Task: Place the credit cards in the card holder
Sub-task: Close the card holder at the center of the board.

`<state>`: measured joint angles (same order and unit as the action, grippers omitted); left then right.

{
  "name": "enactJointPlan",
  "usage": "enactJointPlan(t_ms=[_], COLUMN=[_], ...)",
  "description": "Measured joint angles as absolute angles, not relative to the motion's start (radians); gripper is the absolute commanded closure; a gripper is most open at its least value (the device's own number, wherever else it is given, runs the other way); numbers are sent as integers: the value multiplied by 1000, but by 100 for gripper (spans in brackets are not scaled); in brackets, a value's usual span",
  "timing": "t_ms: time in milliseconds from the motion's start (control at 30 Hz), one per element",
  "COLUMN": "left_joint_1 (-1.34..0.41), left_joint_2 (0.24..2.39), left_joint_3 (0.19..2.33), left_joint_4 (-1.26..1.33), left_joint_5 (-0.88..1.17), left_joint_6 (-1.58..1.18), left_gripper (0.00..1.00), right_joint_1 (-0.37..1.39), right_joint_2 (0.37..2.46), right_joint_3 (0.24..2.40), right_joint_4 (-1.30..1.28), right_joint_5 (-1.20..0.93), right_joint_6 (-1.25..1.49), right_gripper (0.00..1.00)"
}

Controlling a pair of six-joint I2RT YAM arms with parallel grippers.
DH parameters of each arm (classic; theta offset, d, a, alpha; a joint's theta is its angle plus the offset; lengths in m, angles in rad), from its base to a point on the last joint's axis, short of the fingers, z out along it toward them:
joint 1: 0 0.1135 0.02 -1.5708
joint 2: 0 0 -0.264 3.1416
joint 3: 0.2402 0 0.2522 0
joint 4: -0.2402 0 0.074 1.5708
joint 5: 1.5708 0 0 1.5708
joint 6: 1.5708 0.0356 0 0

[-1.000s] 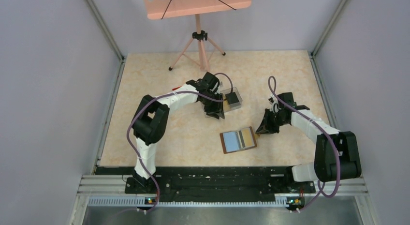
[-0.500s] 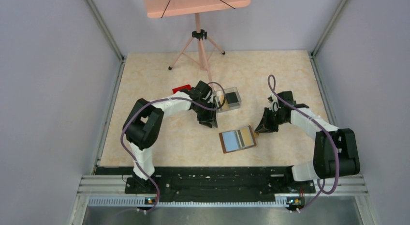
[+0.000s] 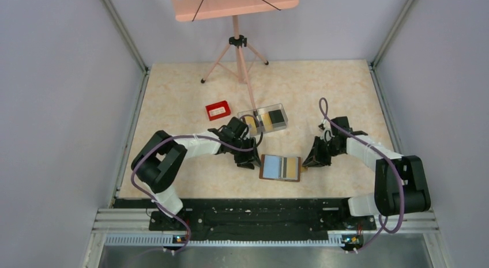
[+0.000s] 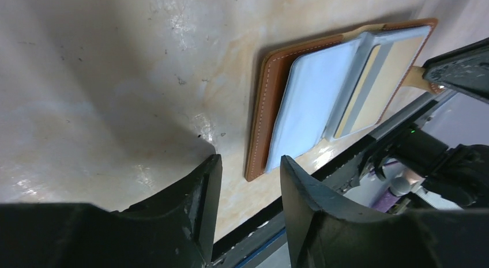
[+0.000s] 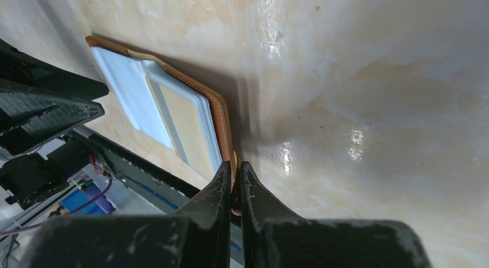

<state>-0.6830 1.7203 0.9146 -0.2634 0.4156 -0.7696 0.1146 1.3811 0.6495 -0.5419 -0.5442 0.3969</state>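
Observation:
The card holder [image 3: 264, 167] lies open near the table's front, brown rim up. A blue sleeve [image 3: 275, 167] and a tan card [image 3: 293, 168] sit in it. My right gripper [image 3: 309, 162] is shut on a small tab at the holder's right edge [image 5: 222, 125]. My left gripper [image 3: 248, 160] stands open just off the holder's left edge [image 4: 270, 112], nothing between its fingers [image 4: 199, 202]. The blue sleeve [image 4: 311, 101] and tan card [image 4: 383, 78] show beyond them. A black card [image 3: 277, 116] and a tan-yellow card [image 3: 257, 121] rest in the clear box [image 3: 245, 115].
A small red tray [image 3: 218, 110] sits left of the clear box. A pink tripod [image 3: 236, 60] stands at the back under a pink board. Black rails run along the near table edge [image 3: 248, 206], just below the holder.
My left arm has swung from the clear box down to the holder's left edge, and its jaws have widened. The right gripper has turned the holder and shifted it slightly. The red tray is uncovered.

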Motion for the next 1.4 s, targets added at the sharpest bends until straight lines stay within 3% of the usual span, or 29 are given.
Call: enactJointPlan(t_ms=[167, 833, 1400], left_joint_1=[-686, -695, -798], left_joint_2=[1711, 1735, 1874], left_joint_3=[863, 871, 1028], left_joint_4=[-154, 25, 189], left_joint_5=[456, 550, 728], left_joint_6=[-852, -931, -997], left_gripper=[50, 63, 58], right_joint_1=[115, 112, 108], right_joint_2=[1374, 1369, 1454], right_joint_3=[640, 628, 588], right_joint_4=[-537, -523, -385], right_joint_5=[-554, -561, -689], right_joint_6=[411, 421, 501], right_gripper=[100, 100, 100])
